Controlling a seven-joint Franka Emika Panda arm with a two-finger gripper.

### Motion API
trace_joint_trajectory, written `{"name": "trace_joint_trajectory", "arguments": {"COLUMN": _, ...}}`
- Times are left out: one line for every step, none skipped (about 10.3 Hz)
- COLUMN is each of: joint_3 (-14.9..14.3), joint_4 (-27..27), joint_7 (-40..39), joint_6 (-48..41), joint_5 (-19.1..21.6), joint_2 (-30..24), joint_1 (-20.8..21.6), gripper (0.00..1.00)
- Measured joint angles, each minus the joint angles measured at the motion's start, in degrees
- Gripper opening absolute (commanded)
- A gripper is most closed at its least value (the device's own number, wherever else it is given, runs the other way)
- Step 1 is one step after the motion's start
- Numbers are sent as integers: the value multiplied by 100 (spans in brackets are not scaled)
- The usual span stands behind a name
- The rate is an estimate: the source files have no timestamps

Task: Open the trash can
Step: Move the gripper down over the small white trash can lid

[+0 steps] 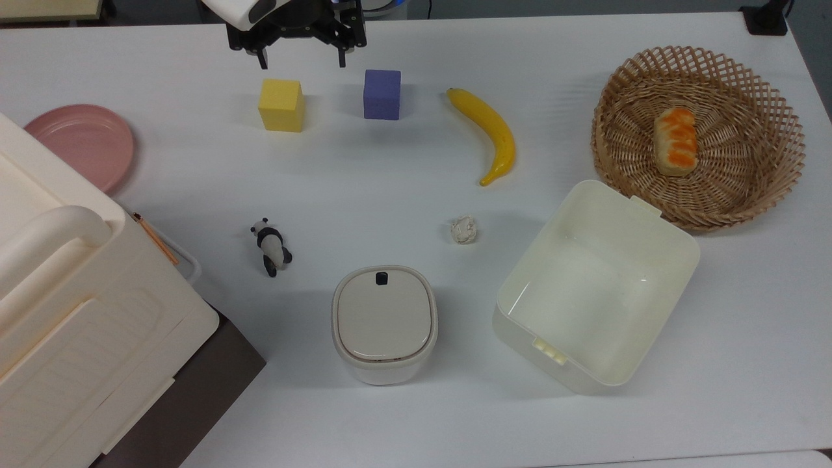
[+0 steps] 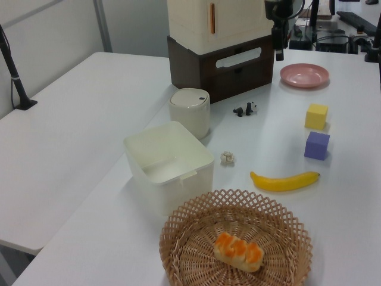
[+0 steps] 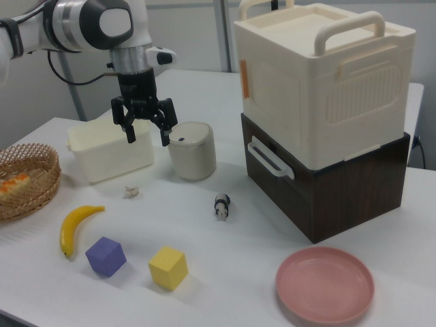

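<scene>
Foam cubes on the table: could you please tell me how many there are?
2. The yellow cube sits toward the top view's upper left, and the purple cube stands apart to its right, beside the banana. Others might be hidden behind the big box.

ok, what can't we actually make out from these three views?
- Trash can inside: hidden by its closed lid, all views.
- Big cream box: cut off by the top view's left edge.
- Arm above the gripper: cut off by the top view's upper edge.
- Crumpled scrap: too small to identify.
</scene>
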Motion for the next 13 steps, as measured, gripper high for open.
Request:
{"name": "trace_joint_trajectory", "arguments": {"joint_3": 0, "joint_4": 0, "joint_7": -12, "joint_6": 6, "joint_5": 0, "joint_2": 1, "joint_1": 15, "gripper": 100}}
{"name": "trace_joint_trajectory", "arguments": {"joint_3": 1, "joint_4": -26, "joint_7": -19, "joint_6": 61, "joint_5": 0, "joint_2": 2, "joint_1": 42, "gripper": 100}}
{"name": "trace_joint_trajectory", "arguments": {"joint_3": 4, "joint_4": -95, "joint_7": -22, "joint_6": 170, "joint_5": 0, "joint_2": 4, "joint_1": 106, "gripper": 100}}
{"name": "trace_joint_trajectory", "arguments": {"joint_3": 5, "joint_4": -156, "joint_7": -22, "joint_6": 228, "joint_5": 0, "joint_2": 5, "joint_1": 174, "gripper": 100}}
{"name": "trace_joint_trajectory", "arguments": {"joint_3": 7, "joint_4": -195, "joint_7": -22, "joint_6": 252, "joint_5": 0, "joint_2": 9, "joint_1": 240, "gripper": 100}}
{"name": "trace_joint_trajectory", "arguments": {"joint_3": 8, "joint_4": -249, "joint_7": -22, "joint_6": 350, "joint_5": 0, "joint_2": 10, "joint_1": 294, "gripper": 100}}
{"name": "trace_joint_trajectory", "arguments": {"joint_3": 8, "joint_4": -351, "joint_7": -22, "joint_6": 535, "joint_5": 0, "joint_2": 16, "joint_1": 337, "gripper": 95}}
{"name": "trace_joint_trajectory", "arguments": {"joint_3": 8, "joint_4": -404, "joint_7": -22, "joint_6": 600, "joint_5": 0, "joint_2": 17, "joint_1": 352, "gripper": 46}}
{"name": "trace_joint_trajectory", "arguments": {"joint_3": 8, "joint_4": -414, "joint_7": -22, "joint_6": 630, "joint_5": 0, "joint_2": 18, "joint_1": 373, "gripper": 20}}
{"name": "trace_joint_trajectory", "arguments": {"joint_3": 8, "joint_4": -407, "joint_7": -39, "joint_6": 807, "joint_5": 1, "joint_2": 31, "joint_1": 379, "gripper": 5}}
{"name": "trace_joint_trajectory", "arguments": {"joint_3": 8, "joint_4": -395, "joint_7": -117, "joint_6": 1113, "joint_5": 17, "joint_2": 73, "joint_1": 380, "gripper": 0}}
{"name": "trace_joint_trajectory", "arguments": {"joint_3": 8, "joint_4": -388, "joint_7": -155, "joint_6": 1470, "joint_5": 33, "joint_2": 128, "joint_1": 380, "gripper": 0}}
{"name": "trace_joint_trajectory", "arguments": {"joint_3": 7, "joint_4": -380, "joint_7": -157, "joint_6": 1888, "joint_5": 66, "joint_2": 187, "joint_1": 380, "gripper": 0}}
